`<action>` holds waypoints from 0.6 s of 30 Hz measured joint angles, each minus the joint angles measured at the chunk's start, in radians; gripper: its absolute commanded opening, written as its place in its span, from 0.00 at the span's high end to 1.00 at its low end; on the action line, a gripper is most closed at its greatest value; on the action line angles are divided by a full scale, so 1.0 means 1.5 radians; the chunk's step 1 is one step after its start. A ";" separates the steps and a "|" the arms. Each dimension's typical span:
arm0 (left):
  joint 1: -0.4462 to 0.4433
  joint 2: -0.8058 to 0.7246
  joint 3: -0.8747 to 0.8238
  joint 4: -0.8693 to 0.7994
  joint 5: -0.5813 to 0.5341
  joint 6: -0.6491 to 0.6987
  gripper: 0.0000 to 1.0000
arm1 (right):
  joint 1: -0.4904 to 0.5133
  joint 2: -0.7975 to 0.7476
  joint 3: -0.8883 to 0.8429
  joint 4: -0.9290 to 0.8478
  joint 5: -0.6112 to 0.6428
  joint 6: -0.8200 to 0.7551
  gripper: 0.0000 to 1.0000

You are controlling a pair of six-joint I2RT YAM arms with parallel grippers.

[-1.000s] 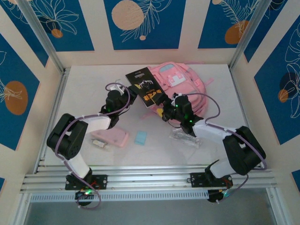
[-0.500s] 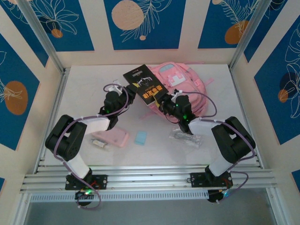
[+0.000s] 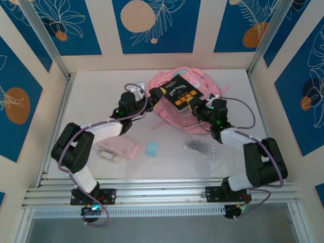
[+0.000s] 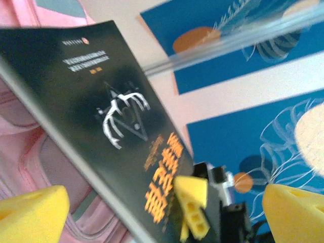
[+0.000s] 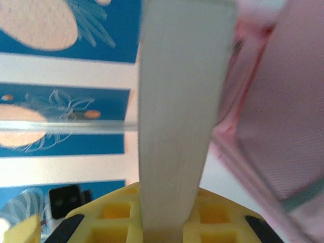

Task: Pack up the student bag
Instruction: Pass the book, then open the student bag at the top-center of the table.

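Fabric on the student bag (image 3: pixel 172 115), slumped at the back of the worktop (image 3: pixel 96 106), looks soft and light, probably best pinched at its rim; right gripper (image 3: pixel 198 104) clamps a book (image 3: pixel 179 92), left gripper (image 3: pixel 150 94) gapes open.

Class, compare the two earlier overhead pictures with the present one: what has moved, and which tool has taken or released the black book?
The black book changed hands: the right tool shut on it and the left tool opened, letting go. The book moved right, over the student bag, which has stayed put. The pink pencil case and small blue item stayed put.
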 measured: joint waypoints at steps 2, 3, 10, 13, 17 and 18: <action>-0.020 0.000 0.048 -0.092 0.006 0.090 0.05 | -0.041 -0.056 0.000 -0.069 0.002 -0.037 1.00; -0.031 0.000 0.075 -0.142 0.006 0.138 0.06 | -0.061 -0.085 0.000 -0.103 0.003 -0.056 1.00; -0.110 0.072 0.294 -0.416 -0.044 0.444 0.09 | -0.222 -0.238 0.002 -0.289 -0.007 -0.144 1.00; -0.132 0.148 0.390 -0.517 -0.086 0.547 0.10 | -0.288 -0.270 0.006 -0.351 -0.019 -0.165 1.00; -0.158 0.254 0.501 -0.637 -0.141 0.656 0.11 | -0.344 -0.294 0.014 -0.407 -0.047 -0.183 1.00; -0.164 0.276 0.524 -0.660 -0.148 0.674 0.12 | -0.352 -0.299 0.016 -0.416 -0.055 -0.186 1.00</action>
